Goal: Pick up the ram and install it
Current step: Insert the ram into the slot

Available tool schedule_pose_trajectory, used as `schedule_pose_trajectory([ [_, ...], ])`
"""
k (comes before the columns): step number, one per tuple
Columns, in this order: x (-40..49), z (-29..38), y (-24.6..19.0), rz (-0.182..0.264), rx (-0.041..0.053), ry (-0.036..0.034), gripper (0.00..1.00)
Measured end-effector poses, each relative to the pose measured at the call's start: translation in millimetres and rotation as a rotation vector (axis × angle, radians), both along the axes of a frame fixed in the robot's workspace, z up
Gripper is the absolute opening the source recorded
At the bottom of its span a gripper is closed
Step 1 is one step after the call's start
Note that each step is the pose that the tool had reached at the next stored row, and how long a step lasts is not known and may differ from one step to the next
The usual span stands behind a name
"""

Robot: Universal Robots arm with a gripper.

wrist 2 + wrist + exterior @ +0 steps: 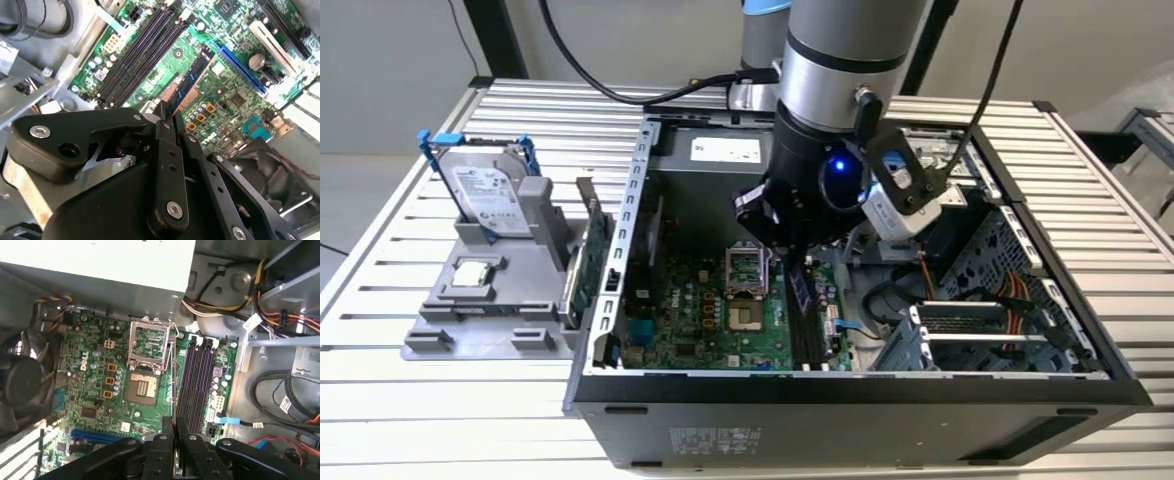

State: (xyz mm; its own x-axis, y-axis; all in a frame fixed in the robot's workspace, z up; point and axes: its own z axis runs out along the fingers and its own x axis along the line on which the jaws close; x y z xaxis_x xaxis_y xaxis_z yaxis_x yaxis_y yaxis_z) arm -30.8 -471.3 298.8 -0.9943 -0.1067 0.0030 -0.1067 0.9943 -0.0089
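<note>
The open computer case (854, 410) holds the green motherboard (694, 315). Above the board, the gripper (174, 421) is clenched on the ram (192, 80), which stands on edge between the processor socket (146, 355) and the black memory slots (197, 380).

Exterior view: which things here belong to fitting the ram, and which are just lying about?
In the job:
ram, held in the gripper
black memory slots on the board

Lying about:
hard drive
green card
chip on the grey rack
</note>
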Motion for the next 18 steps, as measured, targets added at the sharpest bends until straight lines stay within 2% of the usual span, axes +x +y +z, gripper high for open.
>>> schedule_pose_trajectory([
  [13, 0.0, -1.8, 0.0, -0.205, 0.0, 0.0, 0.0],
  [15, 0.0, -1.9, 0.0, -0.223, -0.0002, 0.0001, 0.0],
  [18, 0.0, -2.0, 0.0, -0.226, 0.0, 0.0, 0.0],
])
